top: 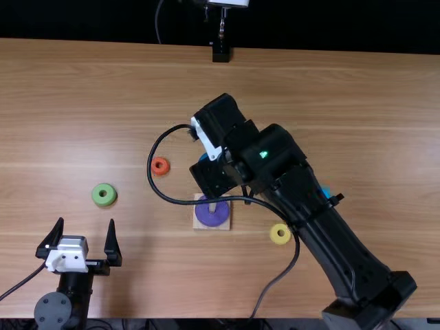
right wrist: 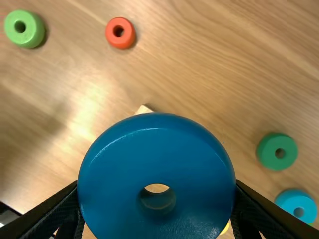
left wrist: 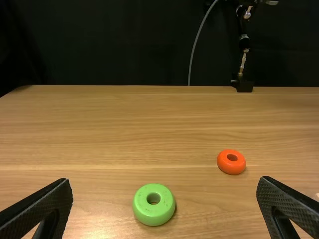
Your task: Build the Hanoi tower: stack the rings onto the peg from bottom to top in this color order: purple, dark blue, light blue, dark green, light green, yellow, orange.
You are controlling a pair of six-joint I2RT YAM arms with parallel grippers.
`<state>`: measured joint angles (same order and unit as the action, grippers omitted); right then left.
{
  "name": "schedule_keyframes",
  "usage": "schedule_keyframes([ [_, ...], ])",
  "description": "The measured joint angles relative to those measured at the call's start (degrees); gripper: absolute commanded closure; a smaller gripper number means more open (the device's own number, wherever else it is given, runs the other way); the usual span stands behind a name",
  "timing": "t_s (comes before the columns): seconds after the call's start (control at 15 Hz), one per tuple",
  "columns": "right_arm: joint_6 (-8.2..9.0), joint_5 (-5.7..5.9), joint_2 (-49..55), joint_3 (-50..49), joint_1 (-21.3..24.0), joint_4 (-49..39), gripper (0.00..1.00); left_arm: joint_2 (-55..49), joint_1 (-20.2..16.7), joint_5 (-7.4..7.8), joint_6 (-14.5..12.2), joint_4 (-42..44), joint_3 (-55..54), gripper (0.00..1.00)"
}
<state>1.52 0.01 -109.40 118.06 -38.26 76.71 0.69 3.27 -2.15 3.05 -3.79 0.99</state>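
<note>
My right gripper (top: 212, 177) is over the peg area; in the right wrist view the right gripper (right wrist: 157, 191) is shut on the dark blue ring (right wrist: 154, 144), a sliver of this ring (top: 203, 157) showing from above. The purple ring (top: 212, 214) lies around the peg on the square wooden base (top: 197, 225). At left, my left gripper (top: 86, 225) stands open; the left wrist view shows the left gripper (left wrist: 164, 183) apart from the light green ring (left wrist: 154, 204) and orange ring (left wrist: 231, 162). The yellow ring (top: 280, 234), light blue ring (right wrist: 297, 205) and dark green ring (right wrist: 277, 152) lie loose.
The right arm (top: 323, 227) stretches diagonally across the table (top: 89, 82), with a looping black cable (top: 160, 194) beside it passing over the peg base. A black stand (top: 221, 53) is at the table's far edge.
</note>
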Motion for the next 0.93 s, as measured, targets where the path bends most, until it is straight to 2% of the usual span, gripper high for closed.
schedule_keyframes([
  [0.27, -0.07, -0.02, 2.9, -3.5, -1.8, 0.0, 1.0, 0.0, 0.0, 0.0, 0.0, 0.0, 0.0, 0.0],
  [0.93, -0.07, 0.0, 3.3, -8.7, -1.7, -0.1, 1.0, 0.0, 0.0, -0.02, 0.0, 0.0, 0.0, 0.0],
])
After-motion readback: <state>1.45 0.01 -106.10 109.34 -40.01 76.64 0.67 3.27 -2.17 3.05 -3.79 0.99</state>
